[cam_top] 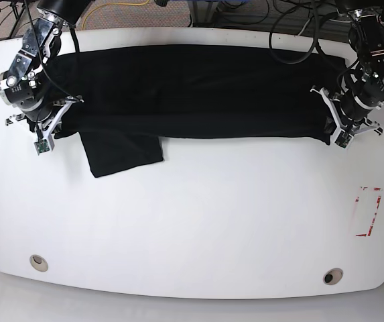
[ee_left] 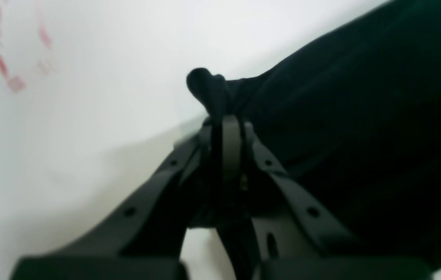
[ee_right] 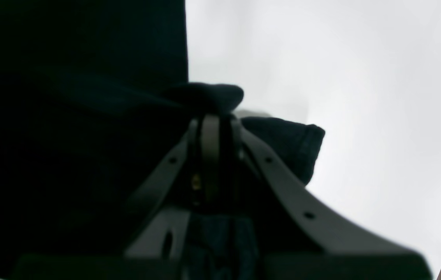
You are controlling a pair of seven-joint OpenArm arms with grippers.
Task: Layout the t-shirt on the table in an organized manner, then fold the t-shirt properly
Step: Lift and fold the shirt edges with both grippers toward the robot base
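The black t-shirt [cam_top: 198, 90] lies stretched in a long band across the far half of the white table [cam_top: 212, 221], with one sleeve [cam_top: 121, 151] sticking out toward the front at the left. My left gripper [cam_top: 328, 124] is shut on the shirt's right end; in the left wrist view the gripper [ee_left: 224, 116] pinches a bunched black fold [ee_left: 360, 97]. My right gripper [cam_top: 66, 115] is shut on the shirt's left end; in the right wrist view the gripper [ee_right: 214, 116] clamps a fold of the cloth [ee_right: 68, 116] above the table [ee_right: 360, 97].
A red-and-white tape rectangle [cam_top: 368, 212] marks the table's right side and shows blurred in the left wrist view [ee_left: 10, 74]. Two small round holes [cam_top: 38, 262] [cam_top: 332, 276] sit near the front edge. Cables [cam_top: 245, 13] lie beyond the far edge.
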